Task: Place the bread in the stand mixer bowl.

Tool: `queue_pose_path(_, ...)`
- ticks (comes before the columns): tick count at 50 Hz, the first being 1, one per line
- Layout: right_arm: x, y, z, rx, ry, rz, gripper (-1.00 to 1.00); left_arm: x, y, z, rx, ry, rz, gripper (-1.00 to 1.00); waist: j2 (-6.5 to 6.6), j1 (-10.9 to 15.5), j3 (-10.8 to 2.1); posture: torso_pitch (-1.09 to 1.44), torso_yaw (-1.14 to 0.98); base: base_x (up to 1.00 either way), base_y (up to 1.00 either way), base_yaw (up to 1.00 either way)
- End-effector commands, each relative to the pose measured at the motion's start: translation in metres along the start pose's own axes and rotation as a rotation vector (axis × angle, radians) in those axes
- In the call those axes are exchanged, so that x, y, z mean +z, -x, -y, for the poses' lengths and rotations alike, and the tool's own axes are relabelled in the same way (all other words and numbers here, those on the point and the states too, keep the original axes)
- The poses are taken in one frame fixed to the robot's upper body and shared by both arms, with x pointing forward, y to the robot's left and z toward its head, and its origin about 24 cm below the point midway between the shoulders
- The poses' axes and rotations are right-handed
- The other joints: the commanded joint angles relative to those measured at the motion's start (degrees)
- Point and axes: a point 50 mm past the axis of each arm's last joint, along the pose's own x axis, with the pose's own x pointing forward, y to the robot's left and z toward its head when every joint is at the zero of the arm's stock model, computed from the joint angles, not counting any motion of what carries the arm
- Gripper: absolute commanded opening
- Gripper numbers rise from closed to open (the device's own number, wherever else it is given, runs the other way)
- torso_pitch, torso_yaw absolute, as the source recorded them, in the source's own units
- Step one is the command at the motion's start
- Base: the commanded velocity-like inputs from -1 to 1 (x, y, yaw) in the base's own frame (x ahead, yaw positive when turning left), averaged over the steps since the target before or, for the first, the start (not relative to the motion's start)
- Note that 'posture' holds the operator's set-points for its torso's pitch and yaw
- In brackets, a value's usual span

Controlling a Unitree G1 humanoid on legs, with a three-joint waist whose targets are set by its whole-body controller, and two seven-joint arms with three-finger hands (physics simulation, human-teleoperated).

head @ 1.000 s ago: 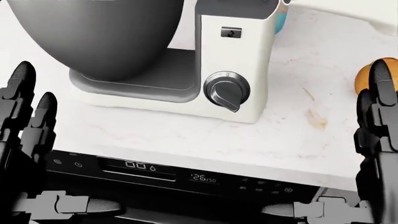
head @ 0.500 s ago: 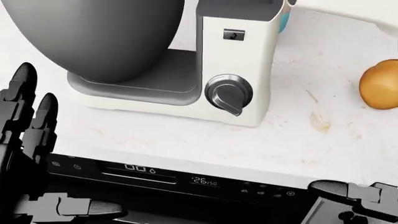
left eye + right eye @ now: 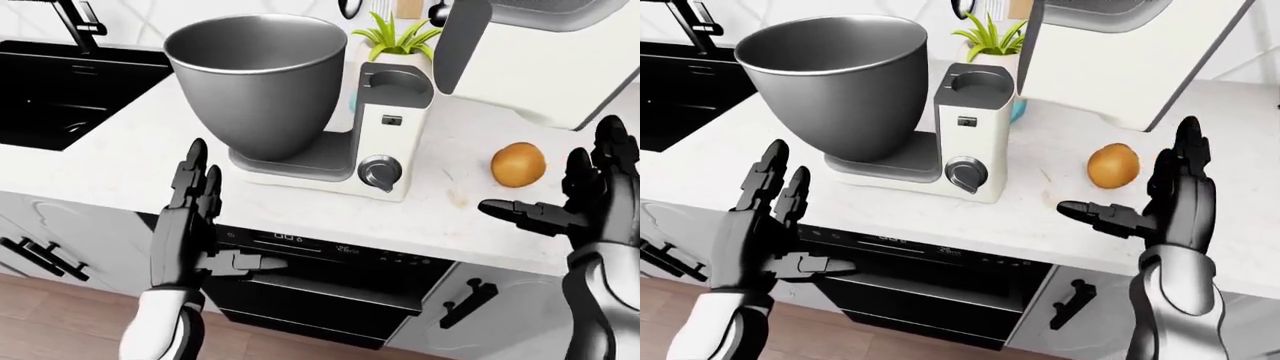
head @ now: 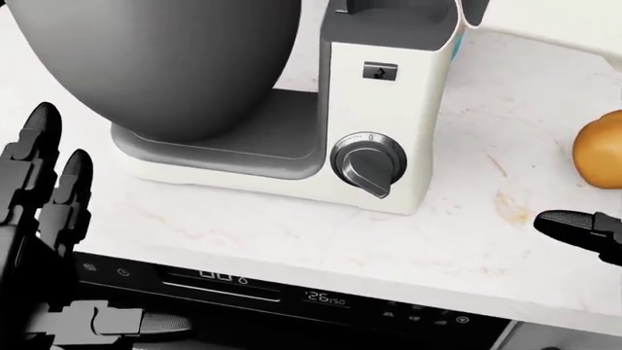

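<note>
The left hand [image 3: 190, 217] hangs spread and empty at the desk [image 3: 120, 142] edge. On the desk stands the mixer [image 3: 385, 135] with its empty bowl [image 3: 255, 82]. The bread [image 3: 1112, 166] lies well right of it, near the spread, empty right hand [image 3: 1160, 206].

White marble-look counter [image 3: 120, 142] spans the left-eye view. Black sink [image 3: 60, 90] with black faucet [image 3: 78, 22] at 10 o'clock. Potted green plant [image 3: 395, 36] at 12. Black oven panel [image 3: 330, 251] at 6, grey cabinets [image 3: 60, 232] beside; wood floor [image 3: 60, 322] at 7.
</note>
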Motion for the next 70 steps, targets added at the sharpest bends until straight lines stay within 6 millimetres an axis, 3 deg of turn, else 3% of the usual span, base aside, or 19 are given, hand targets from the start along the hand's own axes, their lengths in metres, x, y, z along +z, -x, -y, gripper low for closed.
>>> queue_pose_path(1, 0.012, -0.003, 0.001, -0.001, 0.004, 0.062, 1.00, 0.015, 0.002, 0.001, -0.004, -0.011, 0.093, 1.00, -0.16, 0.0, -0.84, 0.00, 0.00, 0.00, 0.00, 0.00)
queue_pose_path(18, 0.000, -0.060, 0.000, 0.033, 0.073, -0.056, 1.00, 0.016, 0.002, -0.001, 0.005, -0.009, 0.096, 1.00, -0.55, 0.0, -0.41, 0.00, 0.00, 0.00, 0.00, 0.00)
queue_pose_path(26, -0.003, -0.073, 0.002, 0.053, 0.101, -0.098, 1.00, 0.022, -0.001, 0.000, 0.004, -0.010, 0.095, 1.00, -0.72, 0.1, -0.43, 0.00, 0.00, 0.00, 0.00, 0.00)
queue_pose_path(36, -0.013, -0.087, -0.006, 0.090, 0.132, -0.163, 1.00, 0.016, 0.002, 0.000, 0.006, -0.010, 0.095, 1.00, -0.81, 0.0, -0.47, 0.00, 0.00, 0.00, 0.00, 0.00)
queue_pose_path(41, -0.033, -0.091, -0.009, 0.125, 0.115, -0.248, 0.99, 0.016, 0.002, 0.000, 0.005, -0.010, 0.096, 1.00, -0.98, 0.0, -0.45, 0.00, 0.00, 0.00, 0.00, 0.00)
queue_pose_path(42, -0.037, -0.091, -0.010, 0.129, 0.105, -0.255, 0.66, 0.016, 0.002, 0.000, 0.005, -0.009, 0.096, 1.00, -1.03, 0.0, -0.47, 0.00, 0.00, 0.00, 0.00, 0.00)
queue_pose_path(43, -0.038, -0.091, -0.010, 0.131, 0.105, -0.255, 0.55, 0.016, 0.002, 0.000, 0.005, -0.010, 0.097, 1.00, -1.10, 0.0, -0.49, 0.00, 0.00, 0.00, 0.00, 0.00)
queue_pose_path(44, -0.040, -0.090, -0.010, 0.128, 0.118, -0.260, 0.08, 0.016, 0.002, 0.000, 0.005, -0.009, 0.097, 1.00, -1.19, 0.0, -0.52, 0.00, 0.00, 0.00, 0.00, 0.00)
queue_pose_path(46, -0.048, -0.089, -0.013, 0.139, 0.117, -0.283, -0.28, 0.017, 0.003, 0.000, 0.003, -0.007, 0.102, 1.00, -1.32, 0.0, -0.55, 0.00, 0.00, 0.00, 0.00, 0.00)
queue_pose_path(47, -0.049, -0.088, -0.014, 0.141, 0.115, -0.287, -0.91, 0.017, 0.003, 0.000, 0.004, -0.007, 0.103, 1.00, -1.38, 0.0, -0.55, 0.00, 0.00, 0.00, 0.00, 0.00)
queue_pose_path(48, -0.050, -0.088, -0.015, 0.144, 0.118, -0.295, -1.00, 0.017, 0.003, 0.000, 0.005, -0.006, 0.103, 1.00, -1.42, 0.0, -0.57, 0.00, 0.00, 0.00, 0.00, 0.00)
queue_pose_path(62, -0.058, -0.079, -0.015, 0.158, 0.080, -0.305, -1.00, 0.017, 0.004, -0.001, 0.006, -0.005, 0.105, 1.00, -1.69, 0.4, -1.08, 0.00, 0.00, 0.00, 0.00, 0.00)
queue_pose_path(70, -0.020, -0.048, -0.005, 0.166, 0.100, -0.193, -1.00, 0.018, 0.004, -0.001, 0.009, -0.005, 0.108, 1.00, -1.84, 0.9, -1.25, 0.00, 0.00, 0.00, 0.00, 0.00)
